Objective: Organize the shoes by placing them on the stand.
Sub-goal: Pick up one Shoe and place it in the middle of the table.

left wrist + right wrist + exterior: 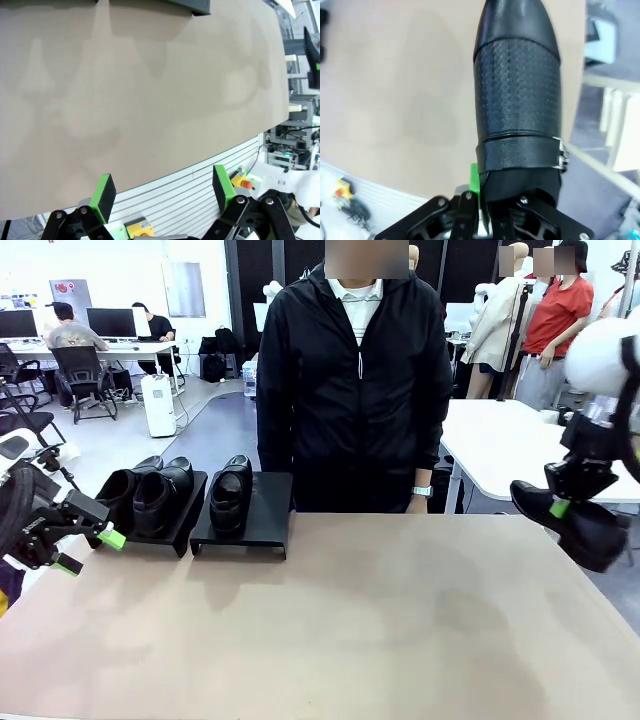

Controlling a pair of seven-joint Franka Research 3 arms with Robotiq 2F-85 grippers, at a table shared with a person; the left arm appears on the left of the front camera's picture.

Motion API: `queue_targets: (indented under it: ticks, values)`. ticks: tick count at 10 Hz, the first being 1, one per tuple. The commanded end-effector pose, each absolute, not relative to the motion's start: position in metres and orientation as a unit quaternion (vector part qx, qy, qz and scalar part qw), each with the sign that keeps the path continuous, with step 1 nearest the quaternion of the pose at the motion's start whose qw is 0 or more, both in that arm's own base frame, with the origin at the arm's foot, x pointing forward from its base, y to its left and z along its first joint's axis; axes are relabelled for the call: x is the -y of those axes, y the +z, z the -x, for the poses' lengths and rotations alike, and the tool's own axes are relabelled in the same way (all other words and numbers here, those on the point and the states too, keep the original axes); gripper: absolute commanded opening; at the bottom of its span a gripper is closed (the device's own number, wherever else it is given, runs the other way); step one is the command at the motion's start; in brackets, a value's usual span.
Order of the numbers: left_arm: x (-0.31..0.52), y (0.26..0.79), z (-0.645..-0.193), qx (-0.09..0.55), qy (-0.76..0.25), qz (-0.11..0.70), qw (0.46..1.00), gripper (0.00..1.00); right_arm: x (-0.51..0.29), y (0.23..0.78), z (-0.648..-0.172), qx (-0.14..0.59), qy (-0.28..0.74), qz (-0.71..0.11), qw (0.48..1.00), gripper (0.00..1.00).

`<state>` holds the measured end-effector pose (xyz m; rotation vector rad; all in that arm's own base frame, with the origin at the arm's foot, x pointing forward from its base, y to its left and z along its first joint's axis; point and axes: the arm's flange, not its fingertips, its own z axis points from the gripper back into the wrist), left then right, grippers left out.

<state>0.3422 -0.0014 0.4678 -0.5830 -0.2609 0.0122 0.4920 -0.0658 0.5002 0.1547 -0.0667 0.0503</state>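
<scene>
Three shoes (160, 495) sit on the stands (262, 515). Right gripper (562, 506) clamps the fourth shoe (570, 520) aloft; next, carry it to the vacant slot. Left gripper (90, 550) hangs wide open, empty.

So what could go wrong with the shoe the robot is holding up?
The right hand pinches the shoe only at the rim of its opening, off the table's right edge, so it might slip and fall. The open spot on the stand sits right beside another shoe, which could get bumped.
</scene>
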Motion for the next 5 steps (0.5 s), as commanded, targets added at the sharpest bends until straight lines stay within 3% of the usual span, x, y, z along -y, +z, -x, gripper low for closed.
queue_targets:
  ticks: [1, 5]
  values:
    - [-0.002, 0.467, -0.339, 0.127, 0.004, 0.284, 0.95, 1.0, 0.044, 0.488, -0.434, 0.047, -0.018, -0.051, 0.997, 0.0]
    - [-0.002, 0.467, -0.339, 0.127, 0.004, 0.284, 0.95, 1.0, 0.057, 0.5, -0.453, 0.033, 0.008, -0.073, 0.997, 0.0]
